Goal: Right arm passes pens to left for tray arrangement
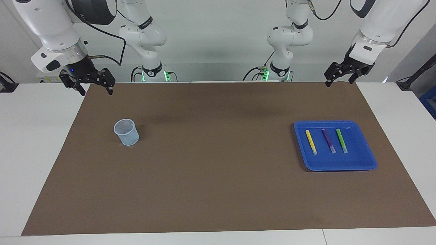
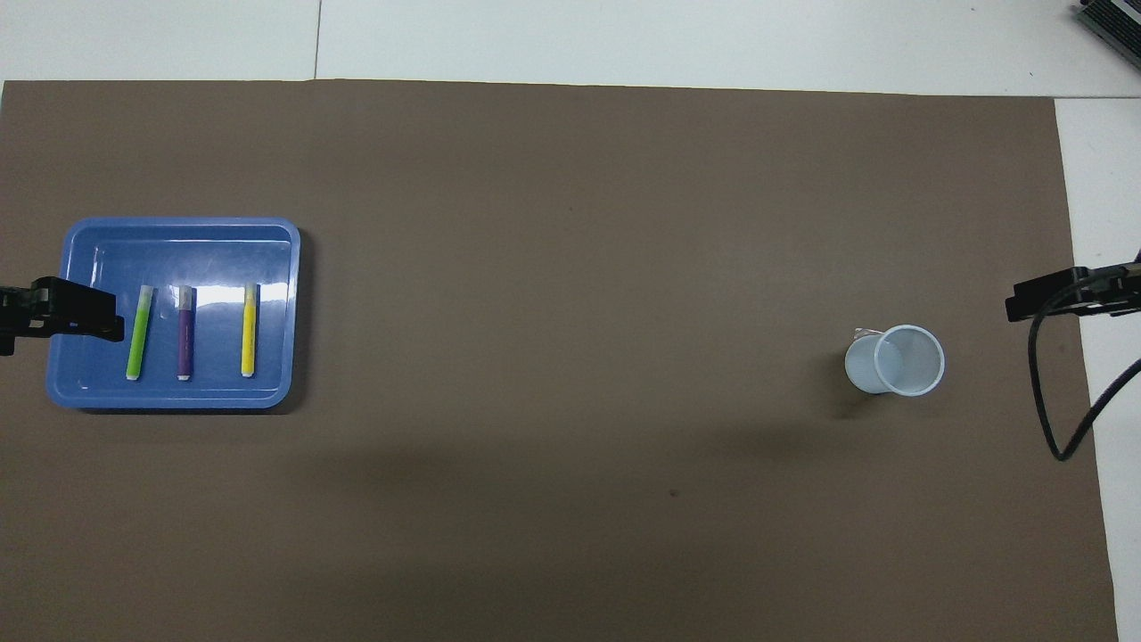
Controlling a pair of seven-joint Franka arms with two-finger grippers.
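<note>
Blue tray, glossy moulded plastic, near-square with rounded corners and a raised rim, lies flat on the matte brown mat toward the left arm's end of the table. In it, three slim cylindrical pens lie side by side, apart from one another: yellow pen, purple pen, green pen, each with a whitish end pointing away from the robots. No legible writing on any item.

Translucent ribbed cup, pale blue, stands upright toward the right arm's end.

Left gripper, black, hangs raised over the tray's outer side, jaws wide, empty. Right gripper, blue light on its wrist, hangs over the mat's side edge, jaws wide, empty.
</note>
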